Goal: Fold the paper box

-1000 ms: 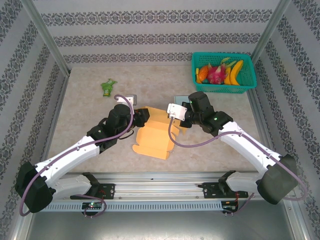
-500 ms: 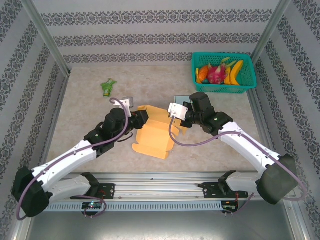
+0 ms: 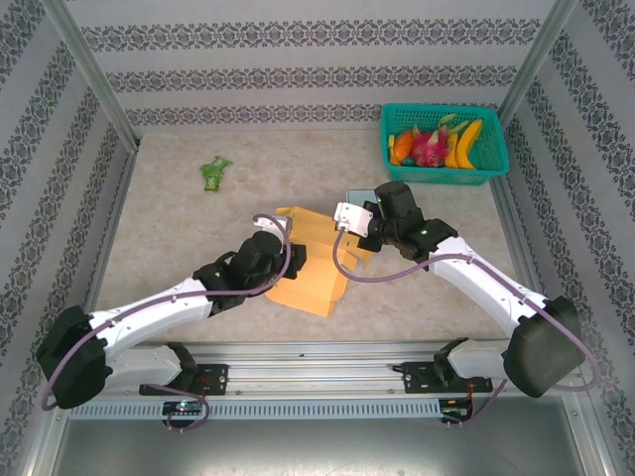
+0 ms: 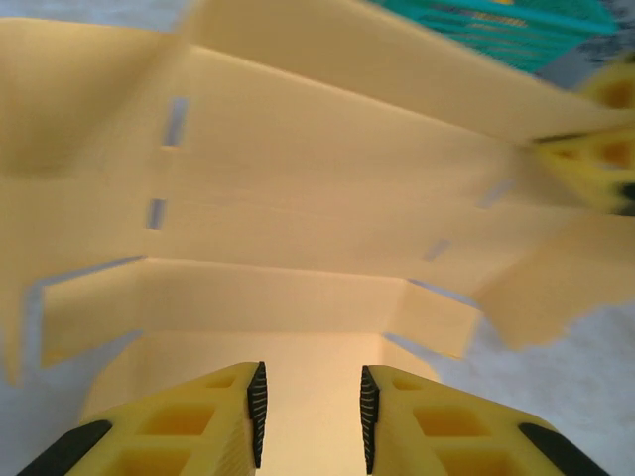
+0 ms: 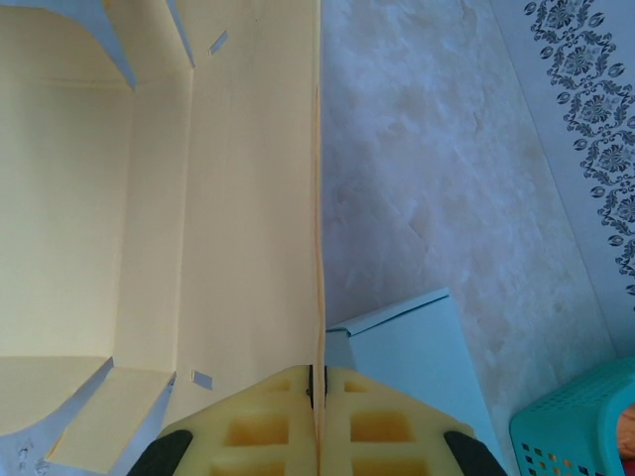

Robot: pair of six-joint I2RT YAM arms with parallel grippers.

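The paper box is a yellow, partly folded sheet lying in the middle of the table, with its flaps and walls raised. My left gripper is over its left side. In the left wrist view, that gripper is open and well above the box's floor, with nothing between its fingers. My right gripper is at the box's right side. The right wrist view shows it shut on the thin upright edge of the box's side wall.
A flat pale-blue box lies just behind the right gripper. A teal basket of fruit stands at the back right. A small green packet lies at the back left. Patterned walls enclose the table.
My left arm has swung right and nearer, bringing its gripper from the box's back-left corner to over the box's left part. The right gripper has kept its hold on the wall.
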